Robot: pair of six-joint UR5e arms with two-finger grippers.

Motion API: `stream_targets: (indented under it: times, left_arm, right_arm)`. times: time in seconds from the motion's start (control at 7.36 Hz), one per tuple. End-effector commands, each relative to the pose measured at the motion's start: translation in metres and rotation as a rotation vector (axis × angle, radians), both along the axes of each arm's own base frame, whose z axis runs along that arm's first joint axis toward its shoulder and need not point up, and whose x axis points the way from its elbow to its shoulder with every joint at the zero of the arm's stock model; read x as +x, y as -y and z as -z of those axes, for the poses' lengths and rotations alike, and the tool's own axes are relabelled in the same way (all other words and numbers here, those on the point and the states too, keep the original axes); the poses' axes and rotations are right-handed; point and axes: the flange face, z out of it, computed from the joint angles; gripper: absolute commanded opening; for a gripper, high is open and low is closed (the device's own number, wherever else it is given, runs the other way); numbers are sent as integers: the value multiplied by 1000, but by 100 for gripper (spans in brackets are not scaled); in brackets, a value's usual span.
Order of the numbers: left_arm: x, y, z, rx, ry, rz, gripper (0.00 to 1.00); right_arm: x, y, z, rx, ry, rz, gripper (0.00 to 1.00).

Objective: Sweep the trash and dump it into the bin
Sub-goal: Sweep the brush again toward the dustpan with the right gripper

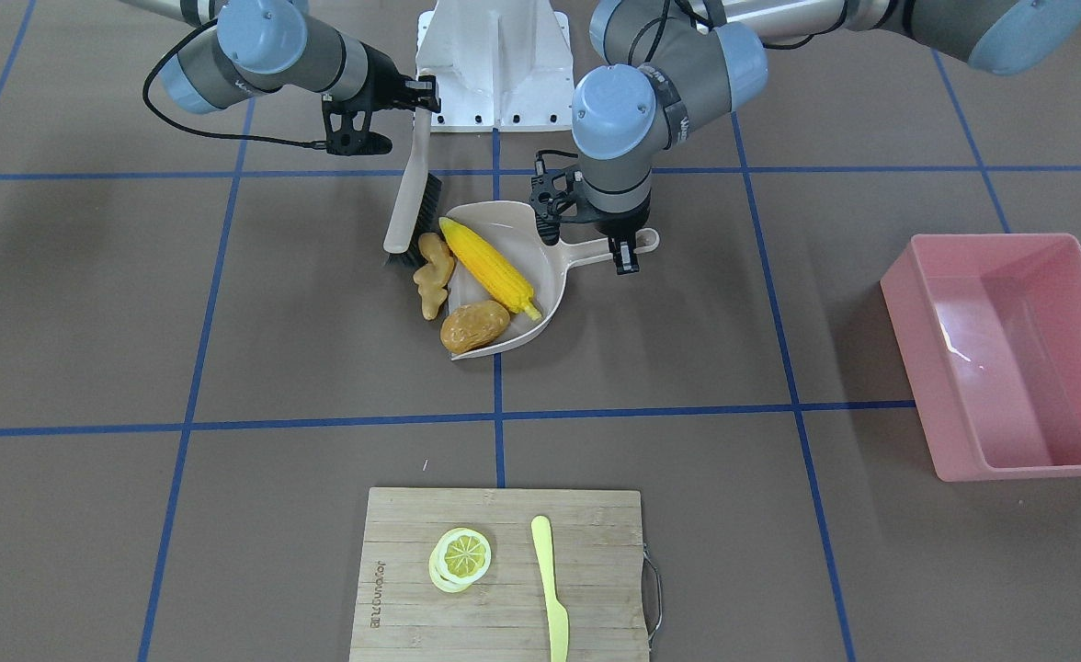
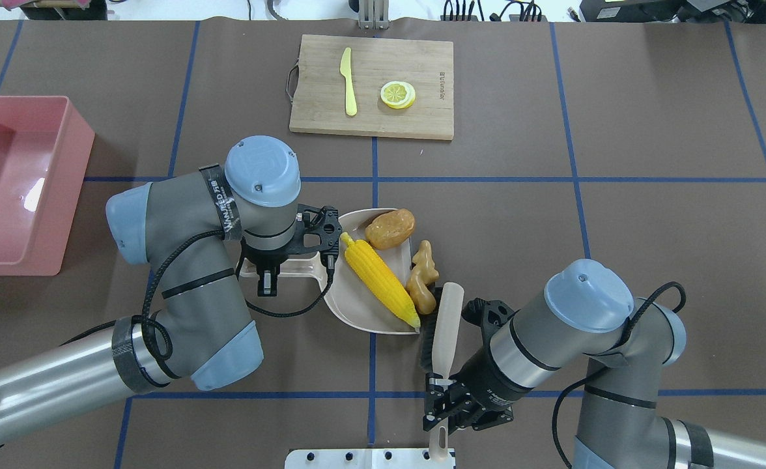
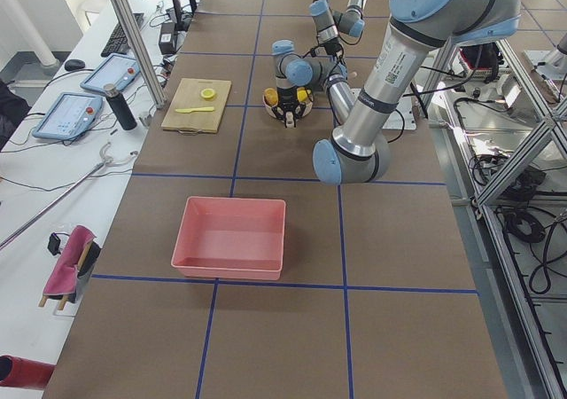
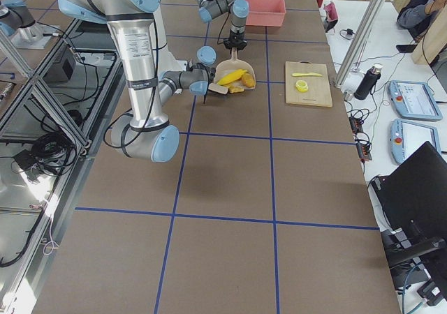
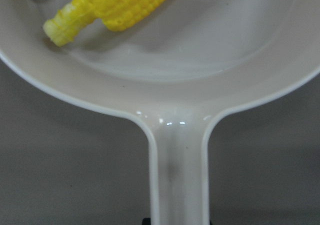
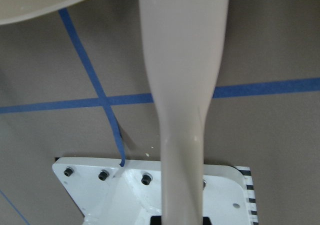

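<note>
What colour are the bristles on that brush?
The brush bristles are black, shown best in the exterior front-facing view.

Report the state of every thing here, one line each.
corn cob, lying inside the dustpan.
potato, on the dustpan's front lip.
ginger root, on the table, outside the lip, beside the brush.
dustpan, on the table, handle gripped.
brush, head down on the table, handle gripped.
bin, upright, empty.
left gripper, shut on the dustpan's handle.
right gripper, shut on the brush's handle.
</note>
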Motion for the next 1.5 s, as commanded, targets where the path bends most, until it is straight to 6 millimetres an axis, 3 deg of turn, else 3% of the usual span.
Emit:
stream_targets:
  times: [0.0,0.68,1.09,1.36]
  left_arm:
    - [-2,1,-1,2,11,-9,0]
    - [-2,1,-4,-1,22,-13,0]
    - [-7,3,0,4,14,-7,0]
    - [-7,4,1,4,10,-6,0]
  right_arm:
    - [-4,12,15,10,23,-16,0]
    - [-40,35,39,60,58,-17,0]
    - [-39,41,54,65,78,-24,0]
    - [-24,58,54,44,78,-9,0]
